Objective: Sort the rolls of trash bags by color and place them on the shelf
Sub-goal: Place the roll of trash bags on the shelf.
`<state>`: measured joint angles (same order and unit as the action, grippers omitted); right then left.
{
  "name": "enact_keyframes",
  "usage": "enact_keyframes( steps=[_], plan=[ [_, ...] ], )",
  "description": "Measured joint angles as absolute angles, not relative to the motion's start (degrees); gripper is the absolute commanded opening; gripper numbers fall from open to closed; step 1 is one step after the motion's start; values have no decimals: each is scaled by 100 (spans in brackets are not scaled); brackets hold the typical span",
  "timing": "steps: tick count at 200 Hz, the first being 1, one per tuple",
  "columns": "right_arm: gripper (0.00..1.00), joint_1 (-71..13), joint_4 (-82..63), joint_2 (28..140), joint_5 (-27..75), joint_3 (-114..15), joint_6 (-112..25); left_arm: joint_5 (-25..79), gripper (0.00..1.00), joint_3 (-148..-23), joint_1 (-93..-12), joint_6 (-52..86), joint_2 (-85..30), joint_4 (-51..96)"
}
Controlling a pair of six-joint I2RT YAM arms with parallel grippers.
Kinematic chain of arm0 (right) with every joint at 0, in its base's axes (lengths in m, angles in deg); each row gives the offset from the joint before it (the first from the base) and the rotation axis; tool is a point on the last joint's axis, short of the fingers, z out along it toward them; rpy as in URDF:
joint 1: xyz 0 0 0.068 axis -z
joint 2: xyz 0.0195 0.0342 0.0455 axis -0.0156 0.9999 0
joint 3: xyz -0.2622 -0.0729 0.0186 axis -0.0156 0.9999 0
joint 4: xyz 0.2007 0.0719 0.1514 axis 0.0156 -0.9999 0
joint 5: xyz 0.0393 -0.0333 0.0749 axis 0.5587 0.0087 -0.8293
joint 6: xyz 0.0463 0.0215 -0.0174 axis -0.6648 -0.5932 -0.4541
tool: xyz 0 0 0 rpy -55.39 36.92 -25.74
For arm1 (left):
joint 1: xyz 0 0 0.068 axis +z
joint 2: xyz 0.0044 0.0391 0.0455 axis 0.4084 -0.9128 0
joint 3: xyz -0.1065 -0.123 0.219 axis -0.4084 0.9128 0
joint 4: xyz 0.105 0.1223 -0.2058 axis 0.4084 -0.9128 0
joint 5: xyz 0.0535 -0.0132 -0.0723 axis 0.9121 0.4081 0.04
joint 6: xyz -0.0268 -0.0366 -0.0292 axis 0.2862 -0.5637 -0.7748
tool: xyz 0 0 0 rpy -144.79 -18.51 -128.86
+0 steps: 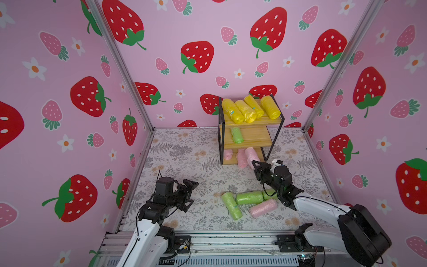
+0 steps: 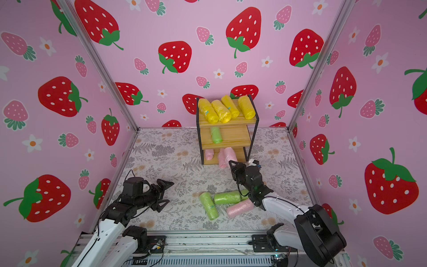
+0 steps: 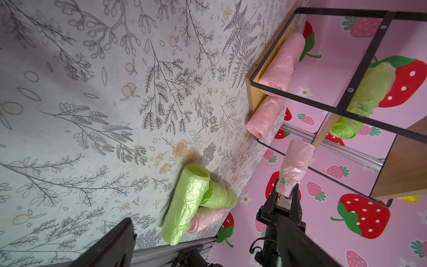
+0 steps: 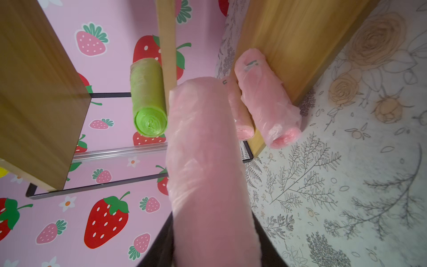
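Note:
The shelf [image 1: 275, 120] [image 2: 250, 120] stands at the back, with several yellow rolls [image 1: 239, 112] on top and one green roll [image 1: 236, 135] [image 4: 149, 99] on the middle board. Two pink rolls [image 1: 240, 158] [image 4: 265, 99] lie on the bottom board. My right gripper [image 1: 255, 164] [image 2: 231, 164] is shut on a third pink roll [image 1: 251, 154] [image 4: 208, 173] [image 3: 297, 166], its far end at the bottom tier's front. Three green rolls [image 1: 231, 205] [image 1: 249, 197] [image 3: 187, 203] and one pink roll [image 1: 263, 208] lie on the table. My left gripper [image 1: 193, 194] [image 2: 168, 193] hovers open and empty to their left.
A floral mat [image 1: 184, 157] covers the table, walled in by strawberry-print panels on three sides. A metal rail [image 1: 208, 240] runs along the front edge. The third green roll [image 1: 269, 193] is partly hidden under my right arm [image 1: 318, 208].

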<state>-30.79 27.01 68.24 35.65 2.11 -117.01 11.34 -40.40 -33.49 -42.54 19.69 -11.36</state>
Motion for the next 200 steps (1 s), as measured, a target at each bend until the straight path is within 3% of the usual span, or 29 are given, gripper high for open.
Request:
enact_keyframes(
  steps=[47,98,127,200],
  plan=[
    [0,-2766,2977,7604,3451,211,-12158,1058,99,-4042,-3349,-4138,1814,-1140],
    [0,-2631,3011,7565,3406,198,-12136,1027,99,-4042,-3349,-4077,1634,-1103],
    [8,-2344,2944,7757,3215,-78,-12014,999,99,-4040,-3349,-4051,1595,-1097],
    [14,-2121,3272,9311,2754,-1133,-12018,986,97,-3954,-3349,-4037,1888,-1103]
  ],
)
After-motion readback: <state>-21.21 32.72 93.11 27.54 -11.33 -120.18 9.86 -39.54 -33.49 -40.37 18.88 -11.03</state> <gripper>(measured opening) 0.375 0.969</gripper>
